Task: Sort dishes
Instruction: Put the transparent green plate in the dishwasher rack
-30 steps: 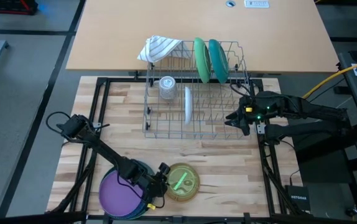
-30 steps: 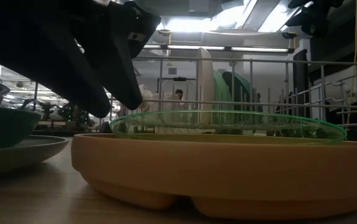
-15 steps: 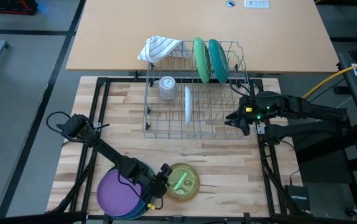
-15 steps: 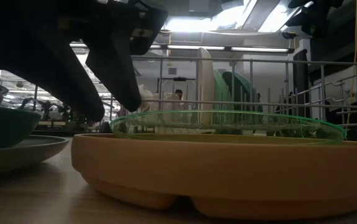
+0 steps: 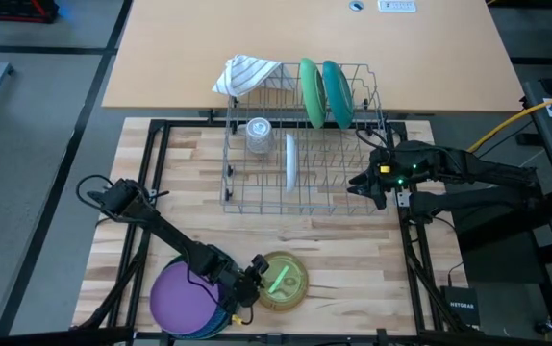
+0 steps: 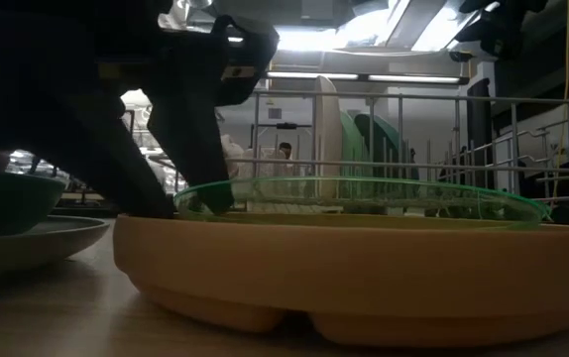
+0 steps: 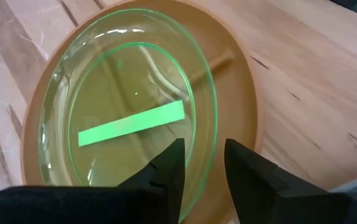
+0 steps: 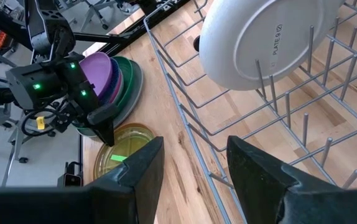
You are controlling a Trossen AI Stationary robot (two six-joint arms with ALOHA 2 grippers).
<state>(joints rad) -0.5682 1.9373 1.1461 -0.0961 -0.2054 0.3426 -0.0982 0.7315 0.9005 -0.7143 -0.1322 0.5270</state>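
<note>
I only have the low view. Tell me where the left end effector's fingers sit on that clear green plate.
Observer: The left end effector has its fingers astride the clear green plate's rim, one inside, one outside.
Operator: Say what the green plate rests in.
Observer: It lies in a tan divided plate, beside a stack topped by a purple plate.
Operator: Report the right arm.
Observer: The right end effector waits open at the dish rack's right side, near an upright white plate.
</note>
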